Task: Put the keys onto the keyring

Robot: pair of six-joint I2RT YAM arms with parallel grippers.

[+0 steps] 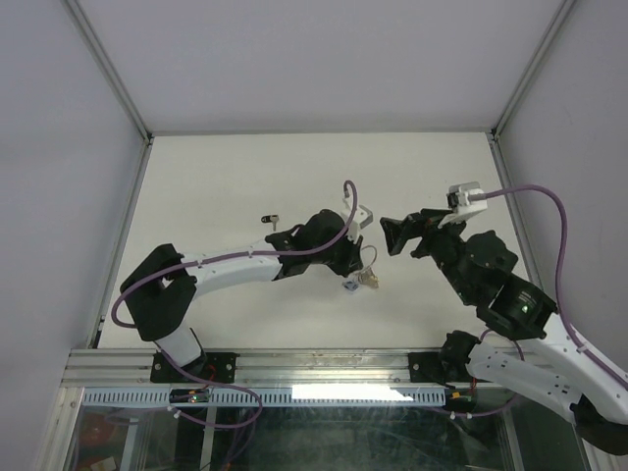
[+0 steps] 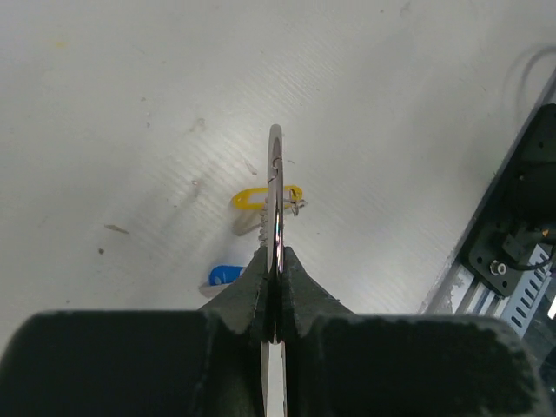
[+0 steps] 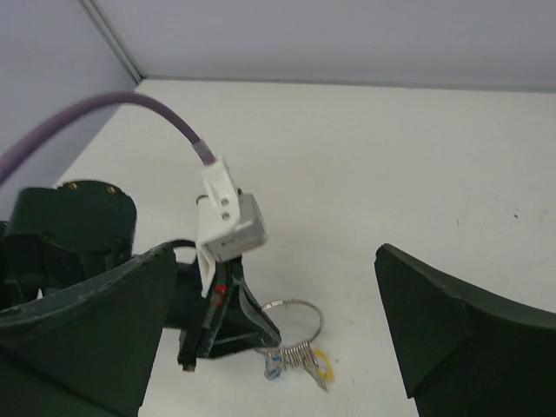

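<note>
My left gripper (image 1: 353,263) is shut on the thin silver keyring (image 3: 302,306) and holds it upright above the table; the left wrist view shows the keyring (image 2: 275,187) edge-on between the pads. Several plain silver keys (image 3: 301,354) bunch at the ring's bottom. The yellow-tagged key (image 3: 322,366) (image 2: 257,199) and the blue-headed key (image 3: 274,367) (image 2: 225,275) lie against that bunch; I cannot tell whether they are threaded on. My right gripper (image 1: 396,235) is open and empty, a little to the right of the ring and above it.
A small metal piece (image 1: 270,218) lies on the white table (image 1: 235,177) behind the left arm. Grey walls enclose the table on three sides. The aluminium frame rail (image 1: 324,365) runs along the near edge.
</note>
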